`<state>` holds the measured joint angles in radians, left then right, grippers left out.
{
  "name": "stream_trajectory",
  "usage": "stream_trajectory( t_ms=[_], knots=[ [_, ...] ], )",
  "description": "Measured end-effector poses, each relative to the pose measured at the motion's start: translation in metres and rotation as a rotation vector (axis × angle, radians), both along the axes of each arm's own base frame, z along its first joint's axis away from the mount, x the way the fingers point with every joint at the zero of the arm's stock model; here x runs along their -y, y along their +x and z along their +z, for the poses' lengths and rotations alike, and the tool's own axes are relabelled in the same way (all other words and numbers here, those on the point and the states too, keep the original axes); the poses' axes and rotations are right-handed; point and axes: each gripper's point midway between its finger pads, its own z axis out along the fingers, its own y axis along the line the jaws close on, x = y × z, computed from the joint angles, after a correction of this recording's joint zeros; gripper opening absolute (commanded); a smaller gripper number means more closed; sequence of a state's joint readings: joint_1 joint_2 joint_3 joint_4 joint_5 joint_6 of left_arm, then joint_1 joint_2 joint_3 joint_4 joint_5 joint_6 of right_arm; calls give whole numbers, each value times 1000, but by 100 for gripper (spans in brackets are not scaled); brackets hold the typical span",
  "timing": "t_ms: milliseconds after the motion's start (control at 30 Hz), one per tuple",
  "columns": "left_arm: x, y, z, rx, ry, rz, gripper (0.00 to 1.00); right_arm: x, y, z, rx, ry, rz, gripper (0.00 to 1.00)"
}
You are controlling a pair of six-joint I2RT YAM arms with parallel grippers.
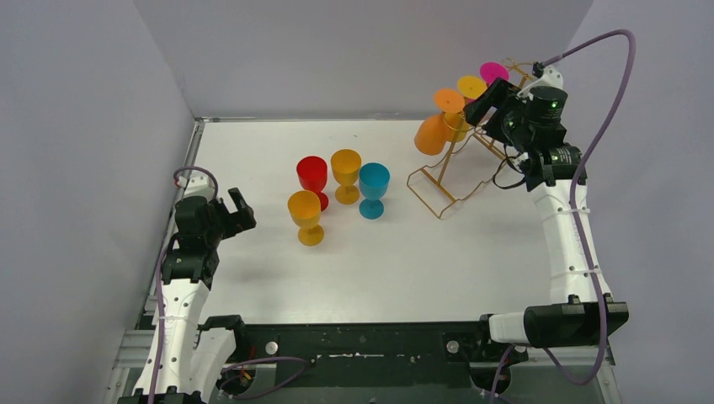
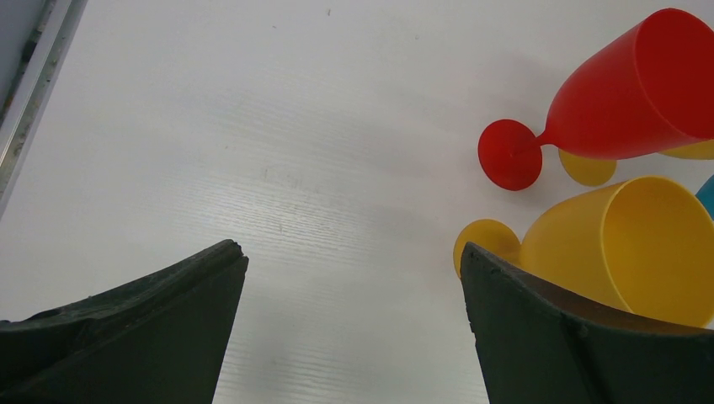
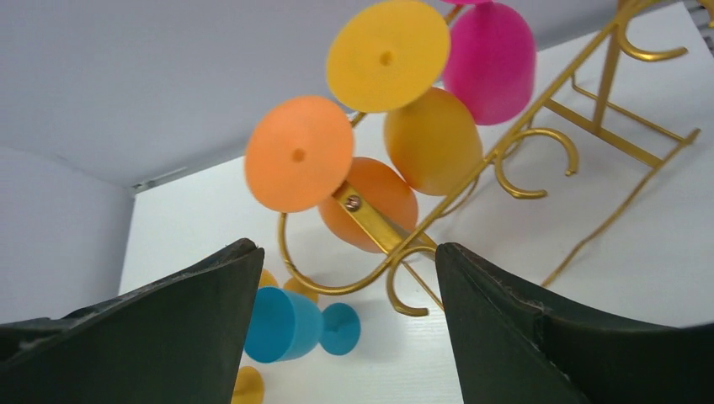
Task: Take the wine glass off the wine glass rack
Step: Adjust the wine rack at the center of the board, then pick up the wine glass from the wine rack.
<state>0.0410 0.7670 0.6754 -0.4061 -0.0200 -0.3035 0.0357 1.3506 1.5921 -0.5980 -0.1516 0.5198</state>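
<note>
The gold wire wine glass rack (image 1: 446,181) stands at the back right of the table; its top bar and hooks show in the right wrist view (image 3: 471,177). Three glasses hang upside down from it: an orange one (image 1: 434,130) (image 3: 299,156), a yellow one (image 1: 468,91) (image 3: 389,55) and a pink one (image 1: 493,72) (image 3: 491,59). My right gripper (image 1: 488,99) (image 3: 345,278) is open and empty, just above the rack's top bar beside the orange glass's foot. My left gripper (image 1: 237,206) (image 2: 349,261) is open and empty at the left, above bare table.
Several glasses stand upright mid-table: red (image 1: 312,178) (image 2: 623,93), yellow (image 1: 346,172), blue (image 1: 374,188) (image 3: 290,324) and another yellow one (image 1: 306,215) (image 2: 623,244). Grey walls close in the left, back and right sides.
</note>
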Motion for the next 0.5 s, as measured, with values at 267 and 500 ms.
stream_trajectory(
  t_ms=[267, 500],
  knots=[
    [1, 0, 0, 0, -2, -4, 97, -22, 16, 24, 86, 123, 73, 62],
    [3, 0, 0, 0, -9, -17, 97, -31, 47, 5, 59, 200, 82, 56]
  ],
)
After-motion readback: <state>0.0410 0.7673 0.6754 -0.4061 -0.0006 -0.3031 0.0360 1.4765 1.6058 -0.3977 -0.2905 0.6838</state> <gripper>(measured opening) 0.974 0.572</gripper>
